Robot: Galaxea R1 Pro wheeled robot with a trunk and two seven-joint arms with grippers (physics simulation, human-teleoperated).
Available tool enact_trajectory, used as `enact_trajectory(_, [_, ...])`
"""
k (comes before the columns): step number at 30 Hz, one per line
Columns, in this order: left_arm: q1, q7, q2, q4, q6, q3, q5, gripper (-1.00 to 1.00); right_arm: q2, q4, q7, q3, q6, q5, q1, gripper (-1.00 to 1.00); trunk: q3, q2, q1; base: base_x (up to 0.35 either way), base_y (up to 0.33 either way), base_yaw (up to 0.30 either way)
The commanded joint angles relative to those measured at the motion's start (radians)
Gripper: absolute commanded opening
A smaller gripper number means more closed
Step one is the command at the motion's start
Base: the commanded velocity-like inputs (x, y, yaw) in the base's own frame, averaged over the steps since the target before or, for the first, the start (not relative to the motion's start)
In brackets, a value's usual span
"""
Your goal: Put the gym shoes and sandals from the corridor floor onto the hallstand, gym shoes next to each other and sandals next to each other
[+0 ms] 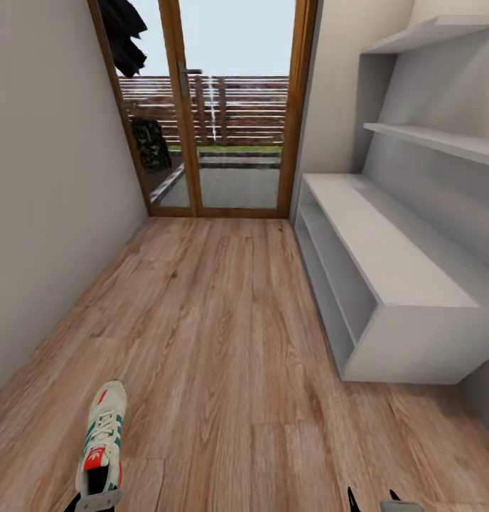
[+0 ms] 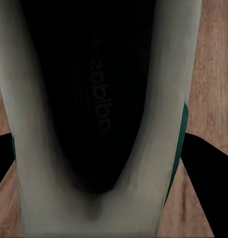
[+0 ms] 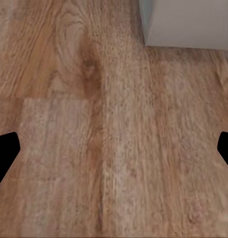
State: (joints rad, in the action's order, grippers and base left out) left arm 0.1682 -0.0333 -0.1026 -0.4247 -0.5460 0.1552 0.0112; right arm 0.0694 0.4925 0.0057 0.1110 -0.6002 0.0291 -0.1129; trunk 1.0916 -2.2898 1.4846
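Observation:
One cream-white gym shoe [image 1: 102,434] with green stripes and a red tongue patch shows at the lower left of the head view, toe pointing away from me. My left gripper [image 1: 97,502] is shut on its heel end; in the left wrist view the shoe's dark inside [image 2: 104,114] sits between the black fingers [image 2: 205,173]. My right gripper [image 1: 372,501] is open over bare corridor floor [image 3: 109,148], with nothing between its fingers [image 3: 4,148]. The light-grey hallstand [image 1: 387,249] stands along the right wall, bench top bare. The second gym shoe and the sandals are out of view.
A glazed wooden door [image 1: 223,107] closes the far end of the corridor. A plain wall [image 1: 45,199] runs along the left. The hallstand's near corner [image 3: 188,22] is close ahead of the right gripper. Wall shelves [image 1: 443,139] hang above the bench.

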Motion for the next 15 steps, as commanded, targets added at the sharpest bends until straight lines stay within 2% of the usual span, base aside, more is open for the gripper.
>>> enact_trajectory(1, [0.000,-0.002,0.000,0.000,-0.003,0.000,0.001,-1.00,0.000,-0.001,0.001,0.003,-0.003,0.003,-0.001,1.00,0.001,0.000,0.000,0.340,-0.111,0.000])
enact_trajectory(12, [0.001,-0.002,0.000,0.001,-0.003,0.000,0.001,-1.00,0.000,-0.002,0.000,0.003,-0.004,0.003,-0.001,1.00,0.001,0.000,0.000,0.340,-0.081,0.001])
enact_trajectory(15, [0.001,-0.002,0.000,0.001,-0.003,0.000,0.001,-1.00,-0.001,-0.002,0.000,0.003,-0.004,0.003,-0.001,1.00,0.001,0.000,0.000,0.340,-0.075,0.078])
